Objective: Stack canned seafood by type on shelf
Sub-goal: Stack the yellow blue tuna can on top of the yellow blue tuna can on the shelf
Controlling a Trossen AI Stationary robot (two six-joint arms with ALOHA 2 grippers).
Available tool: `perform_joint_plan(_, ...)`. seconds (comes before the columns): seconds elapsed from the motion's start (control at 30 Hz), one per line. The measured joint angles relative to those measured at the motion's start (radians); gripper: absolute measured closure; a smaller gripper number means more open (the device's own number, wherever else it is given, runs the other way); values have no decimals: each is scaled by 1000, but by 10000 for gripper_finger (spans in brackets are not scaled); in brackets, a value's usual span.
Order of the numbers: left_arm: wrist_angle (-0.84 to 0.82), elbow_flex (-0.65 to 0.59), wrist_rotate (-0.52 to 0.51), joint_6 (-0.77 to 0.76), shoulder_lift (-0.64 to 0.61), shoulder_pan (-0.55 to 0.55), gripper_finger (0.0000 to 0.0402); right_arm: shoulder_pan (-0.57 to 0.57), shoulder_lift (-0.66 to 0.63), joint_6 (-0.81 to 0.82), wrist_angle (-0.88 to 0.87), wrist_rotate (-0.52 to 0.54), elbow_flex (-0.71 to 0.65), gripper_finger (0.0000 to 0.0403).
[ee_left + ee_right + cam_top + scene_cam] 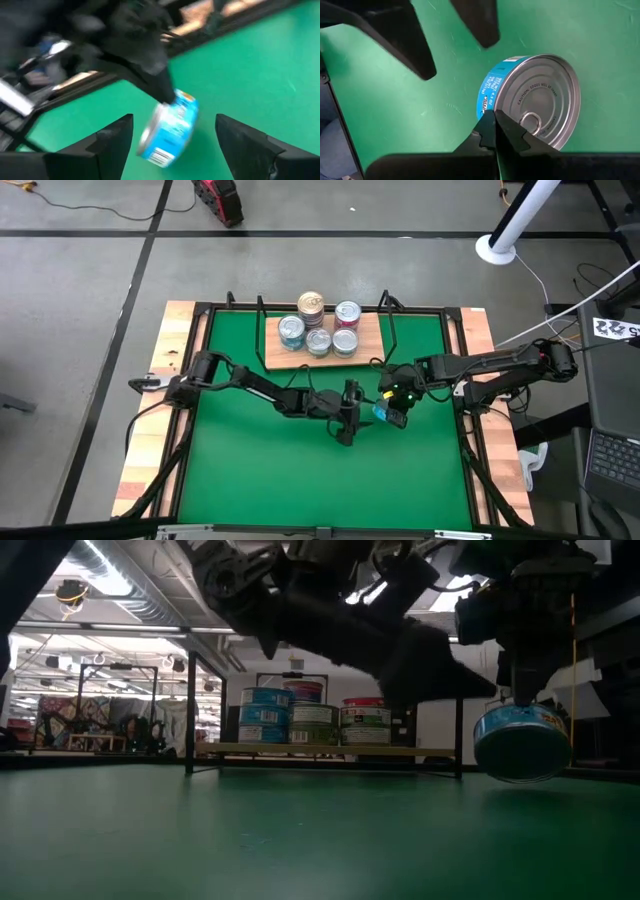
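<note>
From above I see my right gripper [392, 414] pinching a blue-labelled tin [387, 414] over the green mat [300, 470], clear of the wooden shelf [325, 360]. Left gripper [352, 412] gapes empty beside it. Right wrist: ribbed silver pull-tab lid, embossed lettering partly readable.

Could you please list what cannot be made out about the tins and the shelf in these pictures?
- Tins on the shelf: the high view shows lids only; in the low view the labels are too small to read.
- Blue tin held by the right tool: its label is blurred in the left wrist view and mostly turned away in the right wrist view.
- Left tool, open: only a dark silhouette in the low view.
</note>
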Motion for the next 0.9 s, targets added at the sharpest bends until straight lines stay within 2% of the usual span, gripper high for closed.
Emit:
perform_joint_plan(0.13, 5, 0, 69, 112, 20, 0, 122, 0, 0, 0, 3, 0, 0, 403)
perform_joint_plan(0.73, 40, 127, 67, 303, 168, 24, 121, 0, 1, 0, 22, -8, 0, 403)
perform_joint_plan(0.9, 35, 134, 65, 319, 171, 24, 131, 0, 1, 0, 22, -8, 0, 403)
